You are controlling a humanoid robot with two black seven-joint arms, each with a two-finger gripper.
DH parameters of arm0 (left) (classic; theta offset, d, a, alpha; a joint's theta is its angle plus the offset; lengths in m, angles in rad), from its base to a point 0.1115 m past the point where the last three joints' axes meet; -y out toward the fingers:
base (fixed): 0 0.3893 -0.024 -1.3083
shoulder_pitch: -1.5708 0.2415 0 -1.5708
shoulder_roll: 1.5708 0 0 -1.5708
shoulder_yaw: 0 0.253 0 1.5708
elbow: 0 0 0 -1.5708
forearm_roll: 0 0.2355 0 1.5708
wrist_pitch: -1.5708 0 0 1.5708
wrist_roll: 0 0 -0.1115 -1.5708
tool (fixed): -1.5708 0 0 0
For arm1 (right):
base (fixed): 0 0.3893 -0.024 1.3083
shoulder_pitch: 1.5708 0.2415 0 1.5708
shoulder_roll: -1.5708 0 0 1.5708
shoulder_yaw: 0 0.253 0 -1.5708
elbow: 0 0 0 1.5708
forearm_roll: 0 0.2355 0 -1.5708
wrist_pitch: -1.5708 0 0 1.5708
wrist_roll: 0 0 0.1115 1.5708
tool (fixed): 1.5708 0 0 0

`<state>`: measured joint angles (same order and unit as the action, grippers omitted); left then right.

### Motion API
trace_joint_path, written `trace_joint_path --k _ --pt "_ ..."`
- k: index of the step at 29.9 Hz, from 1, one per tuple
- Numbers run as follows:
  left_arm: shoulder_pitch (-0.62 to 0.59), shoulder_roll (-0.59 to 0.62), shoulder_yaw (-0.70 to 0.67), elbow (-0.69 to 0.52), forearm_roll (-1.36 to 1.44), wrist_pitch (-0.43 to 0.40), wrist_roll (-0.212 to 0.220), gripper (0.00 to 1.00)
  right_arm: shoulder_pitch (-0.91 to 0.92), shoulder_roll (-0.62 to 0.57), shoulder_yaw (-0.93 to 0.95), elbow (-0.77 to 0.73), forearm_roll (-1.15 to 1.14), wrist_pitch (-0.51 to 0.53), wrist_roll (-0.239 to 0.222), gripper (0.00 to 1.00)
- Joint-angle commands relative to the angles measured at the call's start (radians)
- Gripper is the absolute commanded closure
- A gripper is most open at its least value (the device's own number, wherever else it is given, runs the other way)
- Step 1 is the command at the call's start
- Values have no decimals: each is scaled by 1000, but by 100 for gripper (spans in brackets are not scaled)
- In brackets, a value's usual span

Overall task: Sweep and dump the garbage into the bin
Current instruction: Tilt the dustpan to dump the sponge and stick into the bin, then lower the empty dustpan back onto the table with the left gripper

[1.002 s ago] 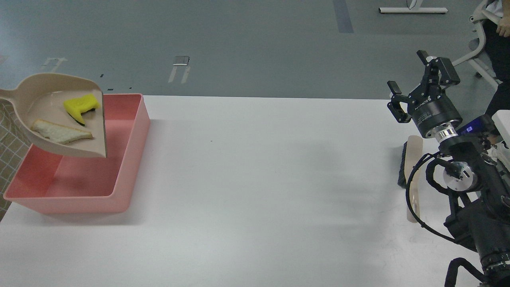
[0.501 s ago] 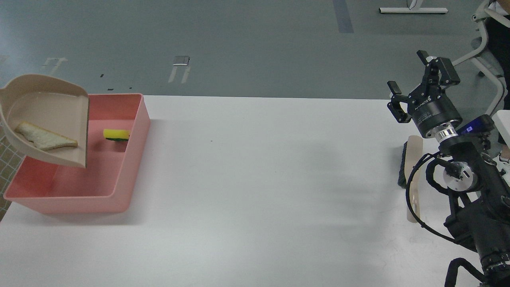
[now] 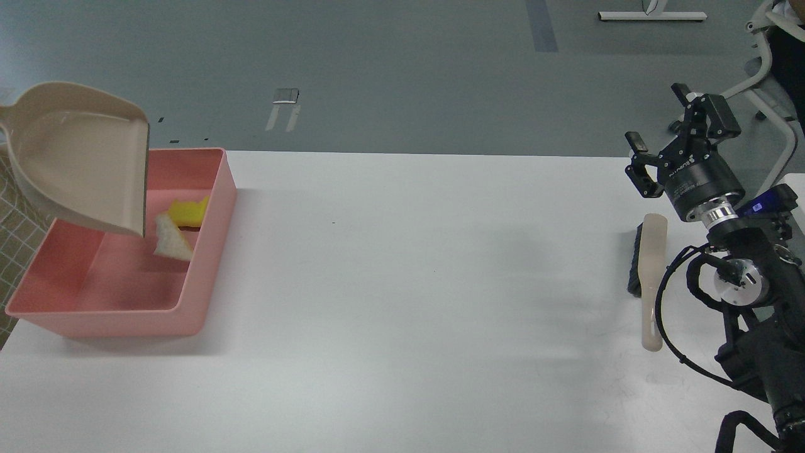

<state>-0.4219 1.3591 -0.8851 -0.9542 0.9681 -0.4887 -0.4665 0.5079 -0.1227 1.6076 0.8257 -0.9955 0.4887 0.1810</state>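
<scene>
The pink bin (image 3: 204, 296) stands at the table's left edge. The yellow sponge piece (image 3: 188, 212) and the white bread slice (image 3: 171, 239) lie inside it against its right wall. The beige dustpan (image 3: 82, 163) hangs tilted above the bin's left part, its lip pointing down, and is empty. Its handle runs off the left edge, so my left gripper is out of view. My right gripper (image 3: 660, 135) is open and empty, raised above the table's right side.
The beige brush (image 3: 651, 277) with black bristles lies on the table at the right, just left of my right arm. A chair base and a person's leg show at the far right beyond the table.
The dustpan tipped further and rose. The sponge slid out first, then the bread slice; both now lie in the bin. My right gripper shifted slightly right.
</scene>
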Motion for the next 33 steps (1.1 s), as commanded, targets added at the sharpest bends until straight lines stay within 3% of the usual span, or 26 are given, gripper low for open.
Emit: trace_joint_path --k 1,8,10,15,19,22,27,33 --pt "-11 -14 -3 -9 -47 0 12 96 1 -1 2 6 0 0 0 1" --pt "-110 -24 -2 -15 -193 0 68 96 0 -18 2 10 1 0 2 1" --pt "-127 -54 1 -62 -241 0 104 96 -2 -32 2 10 0 0 9 1" --pt "-114 -81 12 -170 -259 0 146 96 -5 -60 3 10 1 0 14 1" --pt "-126 -164 15 -186 -259 0 183 96 -6 -84 12 10 14 0 15 1" --pt "-139 -244 15 -184 -255 0 239 96 -3 -109 14 4 50 0 14 1" --pt "-166 -446 41 -184 -238 41 307 96 17 -113 15 0 54 0 14 1" --pt "-198 -596 80 -185 -239 108 325 96 67 -113 12 -3 54 0 14 1"
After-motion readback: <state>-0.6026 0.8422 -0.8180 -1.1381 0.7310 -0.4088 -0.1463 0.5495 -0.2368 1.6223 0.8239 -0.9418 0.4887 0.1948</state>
